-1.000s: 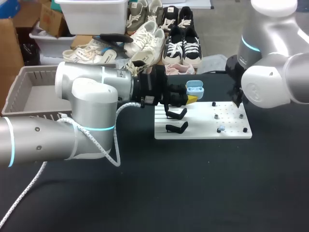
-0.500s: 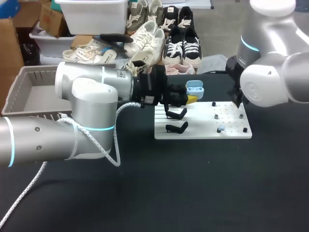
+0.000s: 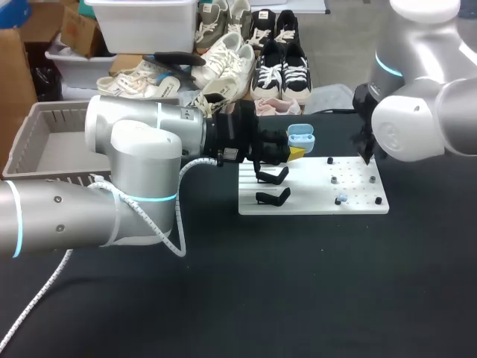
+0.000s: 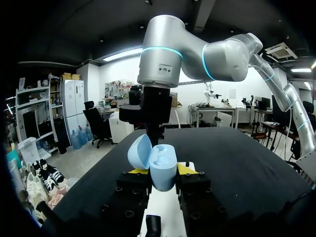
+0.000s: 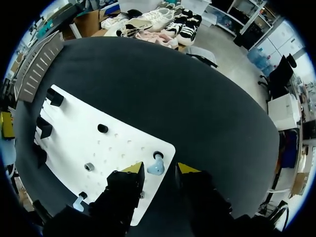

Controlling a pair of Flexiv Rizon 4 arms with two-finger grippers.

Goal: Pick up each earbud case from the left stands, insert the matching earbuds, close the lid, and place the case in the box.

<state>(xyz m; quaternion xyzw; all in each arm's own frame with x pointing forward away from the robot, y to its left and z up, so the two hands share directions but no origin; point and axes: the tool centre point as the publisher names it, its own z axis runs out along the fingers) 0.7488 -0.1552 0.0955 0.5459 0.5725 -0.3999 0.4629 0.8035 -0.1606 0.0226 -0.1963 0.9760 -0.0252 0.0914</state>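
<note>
My left gripper [image 3: 296, 152] [image 4: 162, 173] is shut on a light blue earbud case [image 3: 300, 136] [image 4: 159, 165], held with its lid open above the far edge of the white board [image 3: 313, 203]. Two black stands [image 3: 272, 176] on the board's left side are bare. At the board's far right corner my right gripper [image 3: 367, 154] [image 5: 159, 170] points down, open. A light blue earbud [image 5: 156, 167] sits on the board [image 5: 118, 143] between its fingers, untouched. A second blue earbud [image 3: 340, 199] [image 5: 79, 201] rests on the board nearer the front edge.
A grey slatted basket [image 3: 45, 119] stands at the far left of the black table. Small black and metal pegs [image 3: 335, 180] [image 5: 102, 128] dot the board's right half. My left arm's big elbow [image 3: 141, 156] covers the table's left middle.
My right arm has shifted very slightly. The left arm and the open case have stayed put.
</note>
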